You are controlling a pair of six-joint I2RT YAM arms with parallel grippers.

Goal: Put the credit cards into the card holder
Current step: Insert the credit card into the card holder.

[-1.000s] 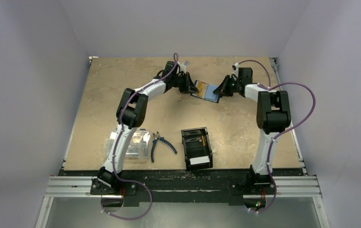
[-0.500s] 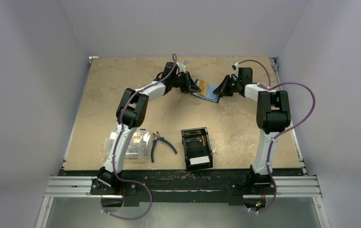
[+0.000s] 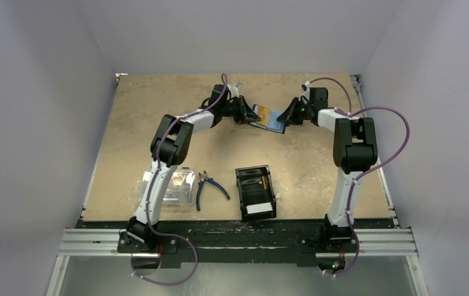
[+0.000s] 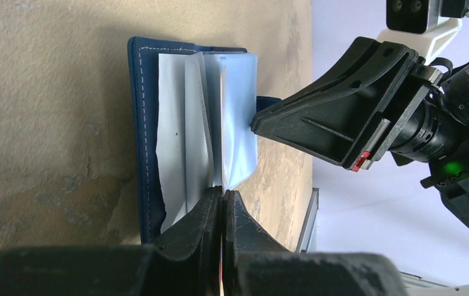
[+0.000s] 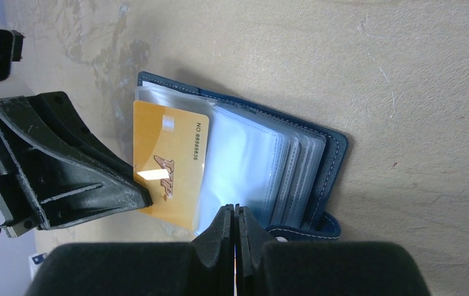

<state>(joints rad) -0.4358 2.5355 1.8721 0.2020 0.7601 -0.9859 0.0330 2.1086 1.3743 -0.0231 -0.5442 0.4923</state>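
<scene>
Two arms meet at 12 o'clock on the counter (image 3: 133, 135), top view. Open card holder (image 3: 273, 121) lies flat there between left fingers (image 3: 248, 116) and right fingers (image 3: 289, 116), orange card (image 3: 261, 113) on its 9 o'clock half. One black tray (image 3: 239, 188) at 6 o'clock, white cards (image 3: 259, 208) at its near end. Some blue-handled pliers (image 3: 210, 188) and a clear box (image 3: 179, 188) toward 7 o'clock.

Left wrist view: left fingers at 6 o'clock, pressed together, tips at the holder's near edge; what they pinch can't be told here. Plastic pockets fan up off the navy cover. Right fingers reach in from 3 o'clock, tip on the edge of the outermost clear sleeve (image 4: 238, 111).

Right wrist view: right fingers at 6 o'clock, pressed together, nipping that clear sleeve's edge. Orange card lies over the pockets at 9 o'clock, hanging partly off the cover; whether it sits inside a pocket, can't tell. Left fingers reach in from 9 o'clock, pinching the card's corner. Holder's snap strap (image 5: 309, 231) at 5 o'clock.
</scene>
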